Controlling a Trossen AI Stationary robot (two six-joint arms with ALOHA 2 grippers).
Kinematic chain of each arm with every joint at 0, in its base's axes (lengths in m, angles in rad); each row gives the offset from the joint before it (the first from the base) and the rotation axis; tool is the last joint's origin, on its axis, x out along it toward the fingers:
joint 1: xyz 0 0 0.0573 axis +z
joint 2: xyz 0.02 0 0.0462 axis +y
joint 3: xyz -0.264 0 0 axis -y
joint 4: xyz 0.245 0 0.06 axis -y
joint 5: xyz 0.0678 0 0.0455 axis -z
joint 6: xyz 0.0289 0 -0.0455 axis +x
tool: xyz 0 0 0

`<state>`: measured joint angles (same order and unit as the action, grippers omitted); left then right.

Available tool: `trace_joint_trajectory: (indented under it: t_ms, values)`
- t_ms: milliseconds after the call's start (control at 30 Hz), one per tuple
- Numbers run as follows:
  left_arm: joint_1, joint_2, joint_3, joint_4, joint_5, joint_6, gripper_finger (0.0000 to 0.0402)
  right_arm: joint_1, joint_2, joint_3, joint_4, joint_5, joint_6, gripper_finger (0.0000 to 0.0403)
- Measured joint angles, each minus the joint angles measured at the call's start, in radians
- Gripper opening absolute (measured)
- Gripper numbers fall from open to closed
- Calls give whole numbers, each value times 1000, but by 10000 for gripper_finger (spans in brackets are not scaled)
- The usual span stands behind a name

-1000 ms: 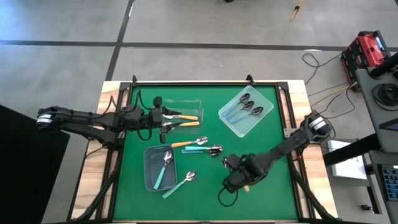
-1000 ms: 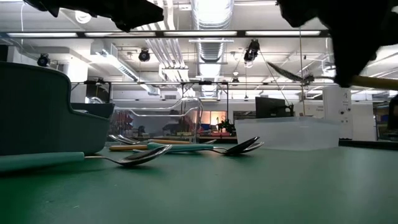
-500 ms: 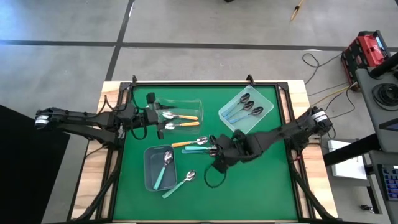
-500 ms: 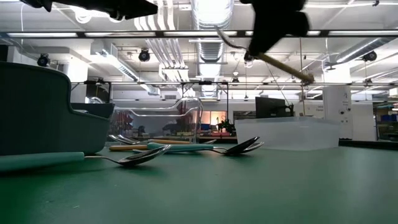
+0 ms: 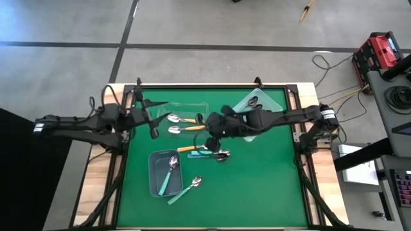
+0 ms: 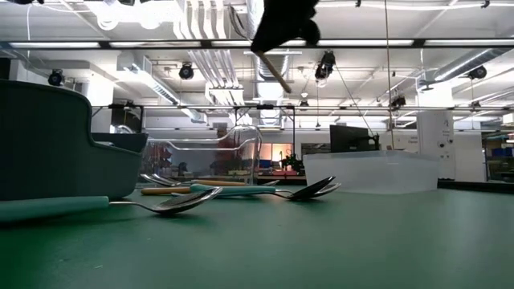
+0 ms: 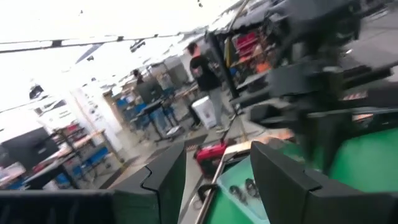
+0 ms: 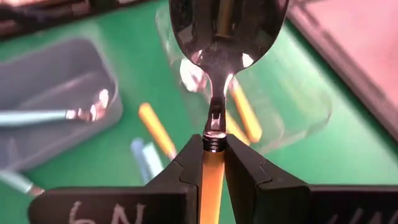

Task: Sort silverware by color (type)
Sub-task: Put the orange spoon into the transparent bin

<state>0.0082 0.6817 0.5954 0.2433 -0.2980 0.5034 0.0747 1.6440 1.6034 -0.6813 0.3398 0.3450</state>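
Observation:
My right gripper (image 5: pixel 210 125) hangs above the mat beside the clear bin (image 5: pixel 200 106), shut on an orange-handled spoon (image 8: pixel 227 25). The low view shows that spoon's handle (image 6: pixel 277 74) slanting down from the gripper, high over the mat. Two orange-handled spoons (image 5: pixel 183 124) lie in the clear bin. My left gripper (image 7: pixel 217 180) is open and holds nothing, at the bin's left end (image 5: pixel 154 128). An orange spoon (image 5: pixel 189 148) and teal spoons (image 5: pixel 209 153) lie loose on the green mat. Another teal spoon (image 5: pixel 186 189) lies nearer the front. My right gripper pinches the spoon's orange handle (image 8: pixel 212 165) between its two fingers, right behind the metal collar at the bowl end. The handle runs back along the fingers and the bowl sticks out past the fingertips. The gripper slants downward, and the spoon is lifted clear of mat and bin.
A grey bin (image 5: pixel 154 176) with a teal spoon (image 5: pixel 170 173) stands at the front left of the mat. A second clear bin (image 5: pixel 257 102) with dark spoons sits at the far right, partly under my right arm. The mat's front right part is bare.
My right gripper has carried the orange spoon up and from the mat's front right toward the far left, ending beside the clear bin, and has rolled as it went. My left gripper has drawn back toward the table's left edge and risen a little.

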Motion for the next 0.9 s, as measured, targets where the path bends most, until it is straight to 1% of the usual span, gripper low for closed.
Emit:
trace_joint_trajectory:
  t_ms: [133,367,433,567,633,900]
  values:
    - [0,-66,-47,21,12,-1,162,-45,0,17,86,-3,-108,32]
    - [0,-167,-71,29,11,-18,162,-107,0,42,258,-7,-268,32]
    - [0,-187,-81,26,10,-19,162,-122,0,42,315,-25,-306,32]
    - [0,-225,-94,24,-28,-18,162,-153,0,42,417,-86,-345,32]
    - [0,-244,-98,26,-56,-18,162,-163,0,42,455,-88,-364,32]
    - [0,-290,-112,22,-61,-18,162,-186,23,41,581,-89,-446,32]
